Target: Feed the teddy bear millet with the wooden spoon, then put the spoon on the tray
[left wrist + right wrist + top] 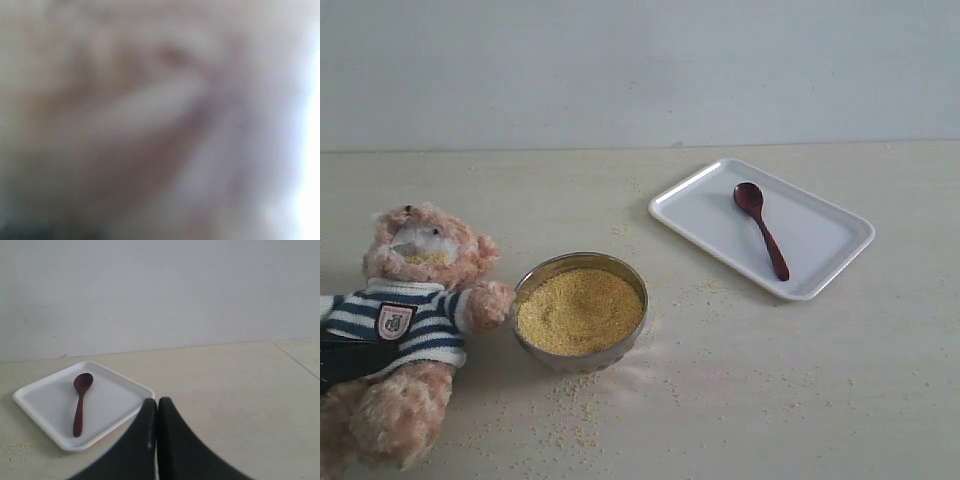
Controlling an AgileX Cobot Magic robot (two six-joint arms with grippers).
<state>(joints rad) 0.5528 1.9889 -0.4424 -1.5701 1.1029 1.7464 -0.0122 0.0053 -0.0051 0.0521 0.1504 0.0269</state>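
Observation:
The teddy bear [410, 300] lies at the left in its striped shirt, with yellow grains on its muzzle and one paw against the metal bowl [525, 283]. Millet [579, 310] fills that bowl. The wooden spoon [762, 228] lies free on the white tray [820, 235] at the right, and also shows as the spoon [80, 405] on the tray [115, 400] in the right wrist view. My right gripper [157, 401] is shut and empty, hanging apart from the tray's near corner. The left wrist view is a brownish blur with no jaws to make out.
Loose millet grains [570, 410] are scattered on the pale table [800, 400] around the bowl and in front of the tray. A plain wall [640, 70] stands behind the table. A dark patch [335, 362] sits at the bear's side by the left edge.

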